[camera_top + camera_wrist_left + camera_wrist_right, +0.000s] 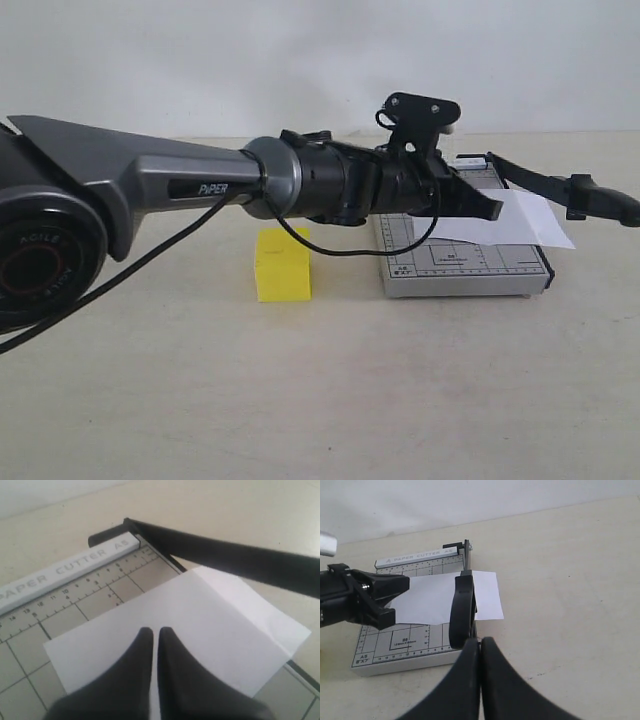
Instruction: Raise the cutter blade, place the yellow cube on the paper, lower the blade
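Nearest on the table point(300, 400) sits the yellow cube point(282, 264), just beside the grey cutter base point(465, 262) and apart from it, with nothing touching it. Its faces are plain and flat and its edges crisp, so it looks stiff and probably light. Two opposite side faces around mid-height seem the best hold, since the smooth surface could slip under a corner pinch. Beyond it the paper point(520, 222) lies loose on the base, creased, with one end hanging past the cutting edge. It is thin and unweighted, so a cube dropped or dragged onto it would likely shift it, and a straight, gentle set-down suits it. The left end effector point(154, 635) hangs over the paper with its fingers drawn almost together and nothing between them. The cutter blade point(225, 555) stands lifted off the base, a rigid lever best taken by its thick rounded handle point(461, 610), never along the thin arm near the edge. The right end effector point(480, 642) is closed and empty well back from that handle, high above the table. Farthest back, the hinge meets the white ruler bar point(70, 570).
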You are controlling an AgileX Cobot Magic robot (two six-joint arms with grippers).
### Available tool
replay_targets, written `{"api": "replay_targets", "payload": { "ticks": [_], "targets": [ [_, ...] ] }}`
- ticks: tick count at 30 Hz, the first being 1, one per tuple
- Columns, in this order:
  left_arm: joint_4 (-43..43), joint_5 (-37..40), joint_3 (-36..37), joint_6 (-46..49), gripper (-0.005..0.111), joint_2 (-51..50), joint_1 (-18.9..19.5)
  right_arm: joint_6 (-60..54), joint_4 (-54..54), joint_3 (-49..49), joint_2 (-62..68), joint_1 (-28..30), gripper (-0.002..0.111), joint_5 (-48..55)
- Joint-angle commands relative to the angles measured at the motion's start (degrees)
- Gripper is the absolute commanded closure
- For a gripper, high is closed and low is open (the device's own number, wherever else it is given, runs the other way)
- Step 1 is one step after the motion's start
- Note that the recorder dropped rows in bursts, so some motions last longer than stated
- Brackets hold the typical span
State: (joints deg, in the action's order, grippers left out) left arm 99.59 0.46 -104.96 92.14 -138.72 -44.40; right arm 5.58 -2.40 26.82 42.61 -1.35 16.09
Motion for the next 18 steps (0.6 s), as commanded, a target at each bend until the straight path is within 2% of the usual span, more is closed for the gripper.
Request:
{"api": "replay_targets", "payload": {
  "ticks": [1,3,9,11,15,18],
  "targets": [
    [0.4,-1.9,-0.1,-2.4,0.102,2.3,-0.3,-0.1,0.0,-0.1,-0.2,0.2,0.108,0.0],
    [0.4,-3.5,0.3,-4.2,0.102,3.2,-0.3,-0.1,0.0,-0.1,-0.2,0.2,0.108,0.0],
    [0.2,-17.6,6.0,-9.8,0.102,9.7,-0.3,-0.6,0.0,-0.1,-0.2,0.2,0.108,0.2],
    [-5.6,-20.5,10.4,-15.3,0.102,13.3,-0.5,-0.9,0.0,-0.1,-0.2,0.2,0.108,0.2],
    [-24.0,-30.2,25.4,-35.6,0.102,23.8,-2.4,-1.6,0.0,-0.1,-0.2,0.2,0.108,0.4],
    [-30.7,-33.4,37.7,-46.4,0.102,32.5,-4.3,-2.8,0.0,-0.1,-0.2,0.2,0.108,0.9]
  ]
}}
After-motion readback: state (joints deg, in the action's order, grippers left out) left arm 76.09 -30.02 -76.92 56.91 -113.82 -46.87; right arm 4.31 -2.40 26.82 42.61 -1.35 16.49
